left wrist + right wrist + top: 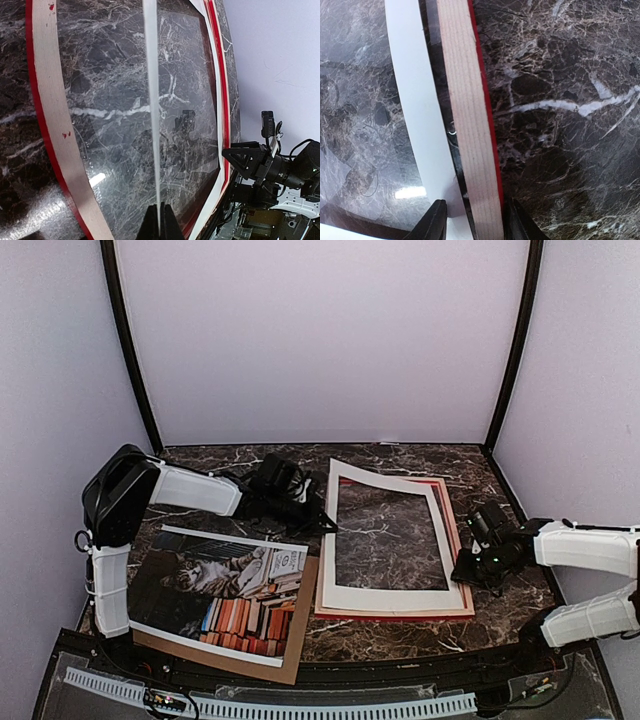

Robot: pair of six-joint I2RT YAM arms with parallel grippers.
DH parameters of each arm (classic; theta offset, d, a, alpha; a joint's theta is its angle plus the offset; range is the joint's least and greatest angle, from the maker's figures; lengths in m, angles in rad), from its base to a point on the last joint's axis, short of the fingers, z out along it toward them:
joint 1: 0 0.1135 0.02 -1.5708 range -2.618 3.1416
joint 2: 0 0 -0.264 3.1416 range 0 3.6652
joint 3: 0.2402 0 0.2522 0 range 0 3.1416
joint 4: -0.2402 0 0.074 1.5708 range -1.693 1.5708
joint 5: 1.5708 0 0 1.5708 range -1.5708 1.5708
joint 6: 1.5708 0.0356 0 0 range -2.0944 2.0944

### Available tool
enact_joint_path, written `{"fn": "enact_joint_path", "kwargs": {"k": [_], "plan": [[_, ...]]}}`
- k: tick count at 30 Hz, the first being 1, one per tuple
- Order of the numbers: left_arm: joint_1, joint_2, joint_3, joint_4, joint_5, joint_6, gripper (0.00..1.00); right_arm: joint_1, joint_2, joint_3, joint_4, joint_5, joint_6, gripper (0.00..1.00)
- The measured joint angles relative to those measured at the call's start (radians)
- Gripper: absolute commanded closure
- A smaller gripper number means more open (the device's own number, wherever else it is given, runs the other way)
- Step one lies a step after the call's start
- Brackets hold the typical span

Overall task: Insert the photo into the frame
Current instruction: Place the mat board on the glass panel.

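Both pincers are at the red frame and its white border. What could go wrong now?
The left pincer pinches the thin white mat by one edge; lifting it could bend or crease it. The right pincer straddles a rail of the frame beside the mat, so it might catch both.

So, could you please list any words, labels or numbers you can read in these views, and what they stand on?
None is legible. The only print sits on a white book cover pictured in the photo, too small and blurred to read.
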Motion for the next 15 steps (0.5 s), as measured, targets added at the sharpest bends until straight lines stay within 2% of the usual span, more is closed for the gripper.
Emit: {"fn": "enact_joint_path", "kwargs": {"k": [8,15], "plan": [[-0.008,0.002,0.005,0.004,0.005,0.001,0.93,0.0,0.001,0.0,-0.004,0.01,0.001,0.67],[-0.008,0.029,0.046,-0.009,0.008,0.009,0.96,0.0,0.0,0.0,-0.004,0.012,0.001,0.63]]}}
